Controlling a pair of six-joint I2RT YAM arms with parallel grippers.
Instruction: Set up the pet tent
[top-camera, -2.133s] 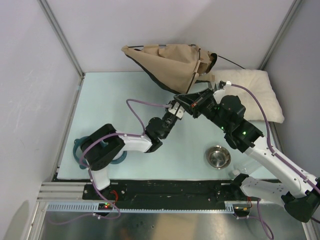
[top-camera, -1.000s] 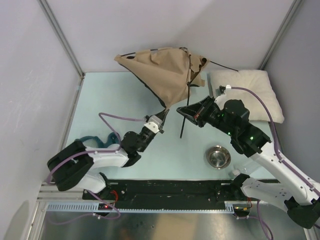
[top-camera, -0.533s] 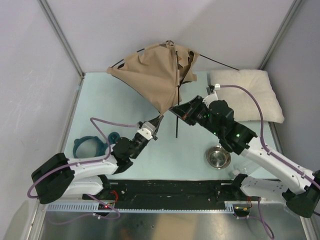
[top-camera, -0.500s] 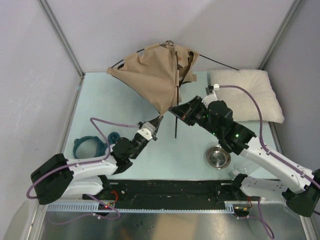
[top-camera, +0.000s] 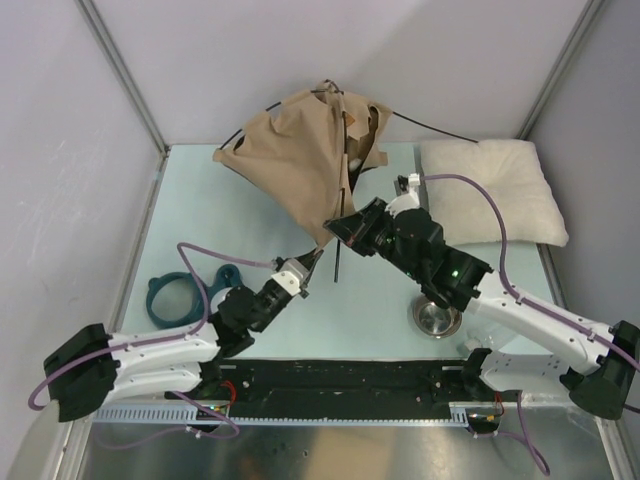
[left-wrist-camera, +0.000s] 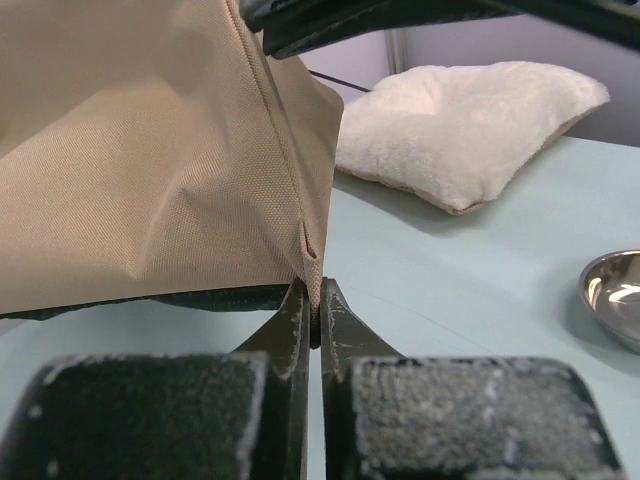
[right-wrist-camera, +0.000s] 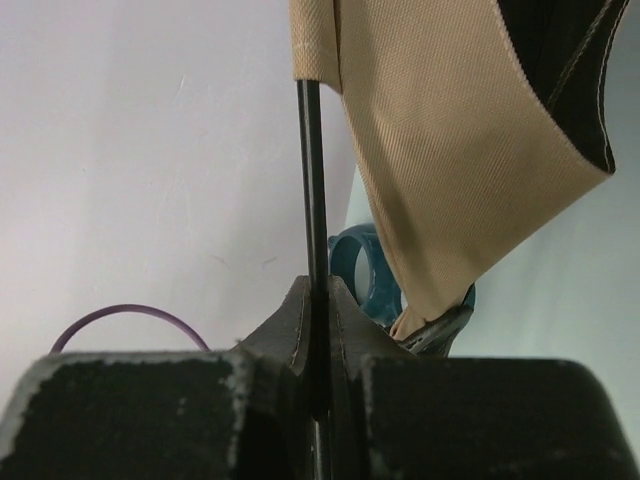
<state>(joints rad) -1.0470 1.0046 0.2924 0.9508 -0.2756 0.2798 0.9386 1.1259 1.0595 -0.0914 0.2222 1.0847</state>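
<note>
Pet tent (top-camera: 295, 165) hangs over the table's (top-camera: 200, 220) far middle; my left gripper (left-wrist-camera: 312, 305) pinches its near corner, my right gripper (right-wrist-camera: 316, 300), just to the right, clamps its thin black pole (right-wrist-camera: 310, 180).

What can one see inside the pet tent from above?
Through the opening of the pet tent only dark lining and a small white thing show. The tan fabric covers the rest of the inside.
</note>
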